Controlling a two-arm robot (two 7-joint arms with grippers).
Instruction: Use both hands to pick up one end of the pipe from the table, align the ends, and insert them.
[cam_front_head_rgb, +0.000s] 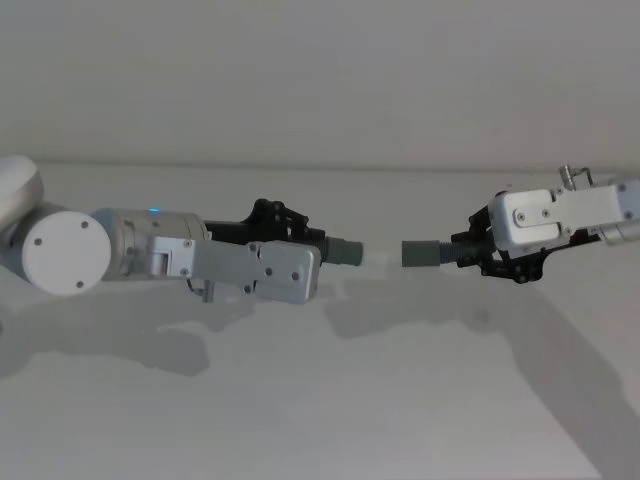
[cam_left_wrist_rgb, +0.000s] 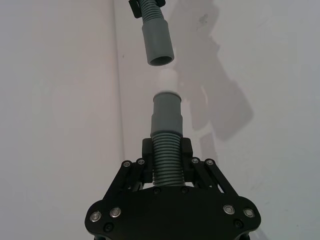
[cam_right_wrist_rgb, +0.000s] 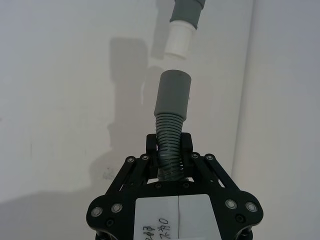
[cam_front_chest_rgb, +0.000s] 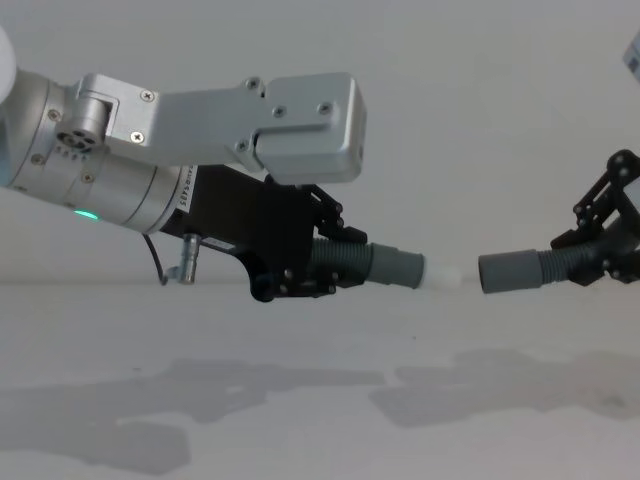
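Left claw (cam_front_chest_rgb: 300, 268) clamped on white-tipped hose (cam_front_chest_rgb: 385, 266) | right claw (cam_front_chest_rgb: 608, 252) clamped on grey-cuffed hose (cam_front_chest_rgb: 520, 270) | above desk (cam_front_chest_rgb: 320, 400), small gap | advice: square axes, then push straight.

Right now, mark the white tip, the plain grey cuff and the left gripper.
white tip (cam_right_wrist_rgb: 179, 41): right wrist view, on its side wall.
plain grey cuff (cam_left_wrist_rgb: 156, 43): left wrist view, mid-barrel above the open mouth.
left gripper (cam_front_chest_rgb: 318, 255): chest view, between its fingertips at the ribbed hose.
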